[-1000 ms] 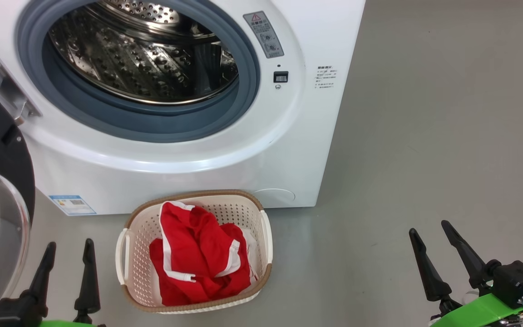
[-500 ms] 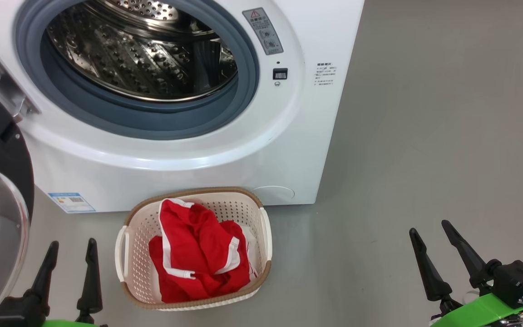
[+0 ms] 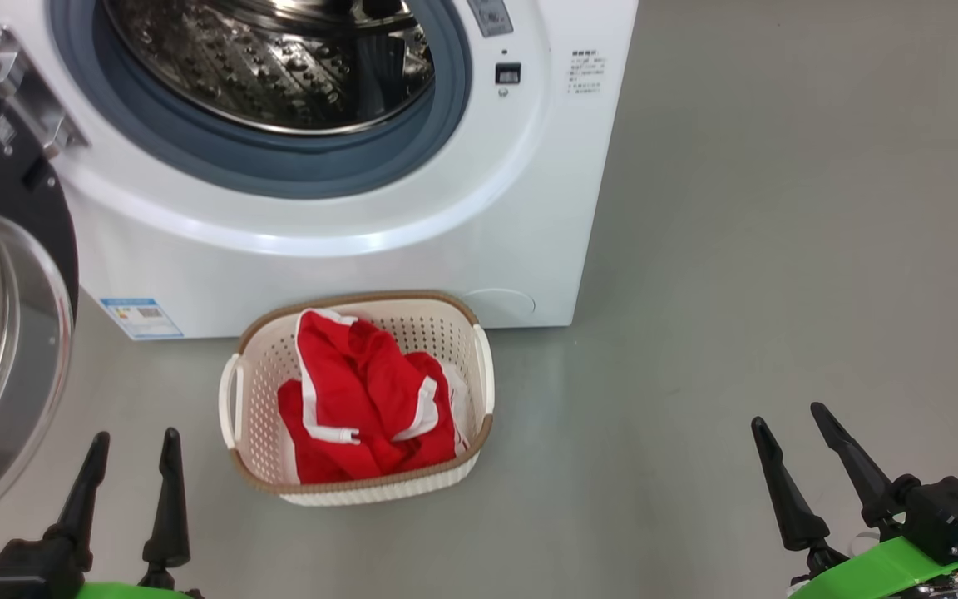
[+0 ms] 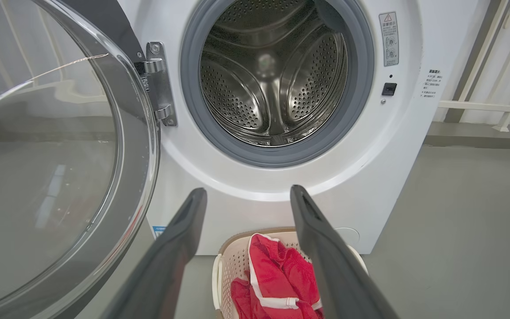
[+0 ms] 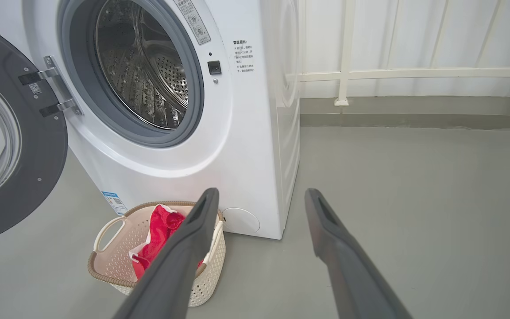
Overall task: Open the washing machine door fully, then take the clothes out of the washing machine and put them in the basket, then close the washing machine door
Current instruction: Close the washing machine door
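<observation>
Merely shifted view (basket (image 3: 267,391) unmoved)

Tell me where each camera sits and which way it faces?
Head view: on the robot's head, looking down at the basket holding the clothes before the washing machine; left gripper and right gripper, both open, at the bottom corners.
Left wrist view: on the left wrist, facing straight into the steel drum, the washing machine door open at left; its two fingers rise from below.
Right wrist view: on the right wrist, facing the machine slantwise, side panel visible; its two fingers show.
Shared: all three show basket and door.
</observation>
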Robot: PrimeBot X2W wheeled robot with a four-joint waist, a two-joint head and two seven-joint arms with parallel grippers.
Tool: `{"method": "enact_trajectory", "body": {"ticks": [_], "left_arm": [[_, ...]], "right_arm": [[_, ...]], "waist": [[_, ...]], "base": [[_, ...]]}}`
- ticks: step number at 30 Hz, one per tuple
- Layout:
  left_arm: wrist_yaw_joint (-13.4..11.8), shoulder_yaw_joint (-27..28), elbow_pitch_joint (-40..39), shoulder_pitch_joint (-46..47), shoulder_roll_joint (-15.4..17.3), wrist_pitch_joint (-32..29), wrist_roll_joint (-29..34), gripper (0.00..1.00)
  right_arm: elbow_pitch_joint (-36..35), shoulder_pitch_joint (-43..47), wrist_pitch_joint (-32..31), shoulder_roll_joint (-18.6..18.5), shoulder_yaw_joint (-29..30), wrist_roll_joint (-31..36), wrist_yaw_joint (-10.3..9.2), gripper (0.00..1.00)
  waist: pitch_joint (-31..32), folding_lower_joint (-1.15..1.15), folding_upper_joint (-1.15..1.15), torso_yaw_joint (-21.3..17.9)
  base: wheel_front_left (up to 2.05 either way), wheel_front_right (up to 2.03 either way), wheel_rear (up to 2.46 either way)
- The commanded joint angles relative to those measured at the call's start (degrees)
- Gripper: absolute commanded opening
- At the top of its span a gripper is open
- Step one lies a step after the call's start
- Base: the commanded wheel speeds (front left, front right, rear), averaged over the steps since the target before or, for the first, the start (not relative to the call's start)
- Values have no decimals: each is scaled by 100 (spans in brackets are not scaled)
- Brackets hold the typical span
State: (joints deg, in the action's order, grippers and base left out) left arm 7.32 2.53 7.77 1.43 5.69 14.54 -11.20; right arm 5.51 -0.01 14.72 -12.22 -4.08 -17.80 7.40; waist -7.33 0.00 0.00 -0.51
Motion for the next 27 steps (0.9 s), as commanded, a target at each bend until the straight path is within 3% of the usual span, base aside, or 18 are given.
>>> {"method": "enact_trajectory", "body": {"ticks": [1, 15, 27], "left_arm": [[16, 168, -161, 122, 146, 46, 7, 100], [16, 192, -115, 143, 88, 46, 42, 100], [16, 341, 140, 134, -91, 46, -141, 100]], "right_arm": [[-150, -118, 28, -98, -83, -9, 9, 100], [-137, -129, 28, -107, -136, -5, 9, 100], [-27, -293, 28, -238, -414, -18, 9, 100]], "waist": [[-5, 0, 0, 8], [27, 0, 0, 80], [46, 0, 0, 678]], "base": [[-93, 93, 0], [-22, 22, 0], [0, 0, 0]]}}
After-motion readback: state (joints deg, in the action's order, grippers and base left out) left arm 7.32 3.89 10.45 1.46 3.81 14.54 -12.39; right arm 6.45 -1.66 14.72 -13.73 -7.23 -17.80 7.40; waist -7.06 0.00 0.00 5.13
